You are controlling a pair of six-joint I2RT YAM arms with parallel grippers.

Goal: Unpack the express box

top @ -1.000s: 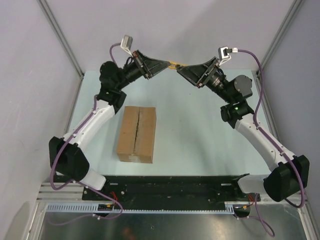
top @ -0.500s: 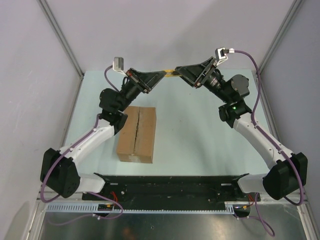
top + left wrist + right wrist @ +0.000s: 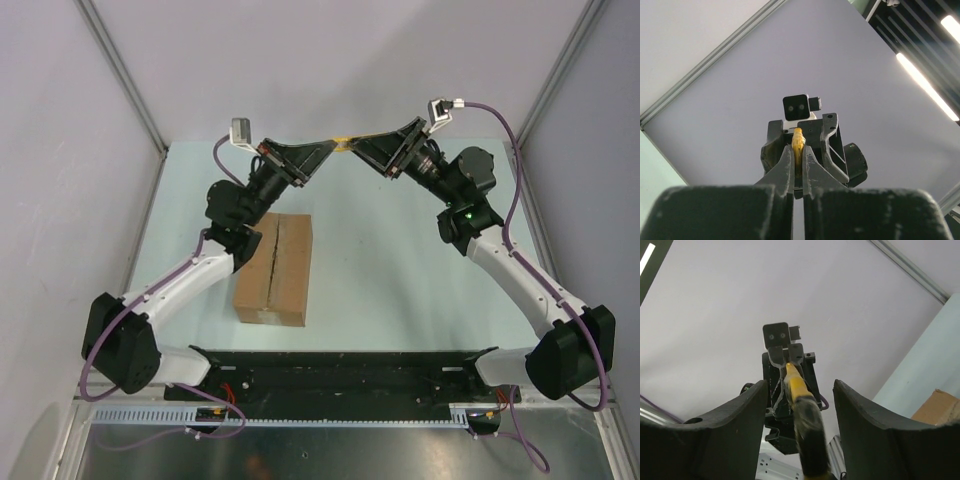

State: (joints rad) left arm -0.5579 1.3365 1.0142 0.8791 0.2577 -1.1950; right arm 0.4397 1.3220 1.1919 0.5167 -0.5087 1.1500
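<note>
- Lying on the pale green table (image 3: 400, 280), left of centre, the express box (image 3: 273, 268) is found closed. It is plain brown corrugated card with its long side running away from the arm bases. Its flaps are folded flat and meet along a centre seam, and no cut or lifted flap can be made out.
- The task is judged to be at its start. Nothing has been opened or taken out; the seam is yet to be slit, the flaps spread and any contents removed.
- The left gripper (image 3: 326, 149) is raised over the far edge, well apart from the box, with its fingers pressed together on one end of the knife.
- The right gripper (image 3: 360, 145) is turned to face it, with its fingers spread wide either side of the handle and not seen to touch it.
- The utility knife (image 3: 343, 144), yellow and black, is held in the air between the two.
</note>
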